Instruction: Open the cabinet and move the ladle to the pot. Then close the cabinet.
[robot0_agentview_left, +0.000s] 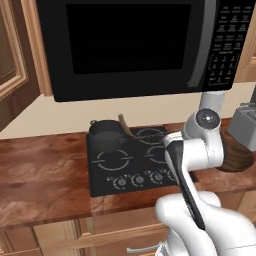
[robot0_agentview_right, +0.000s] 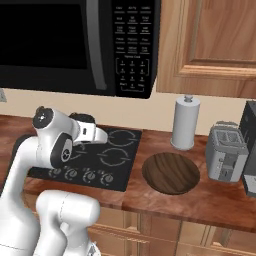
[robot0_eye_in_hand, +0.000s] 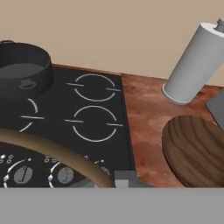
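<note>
Hand view: the ladle (robot0_eye_in_hand: 52, 153) handle arcs across the near edge above the cooktop (robot0_eye_in_hand: 100, 109), held in the closed gripper; the pot (robot0_eye_in_hand: 24, 70) sits far left on the rear burner. The ladle is probably light, rigid and slim; gripping mid-handle is advisable. Its bowl and the fingertips are cut off.

All three views are evenly and brightly lit, with no single light source to be identified. Only faint, soft shadows are cast on the reddish-brown wooden countertop (robot0_agentview_right: 210, 200). A pale sheen is seen along the glossy black microwave door (robot0_agentview_left: 130, 40). Edges are rendered slightly soft and jagged. In the hand view, the near curved brown handle (robot0_eye_in_hand: 57, 153) is shown large and blurred.
</note>
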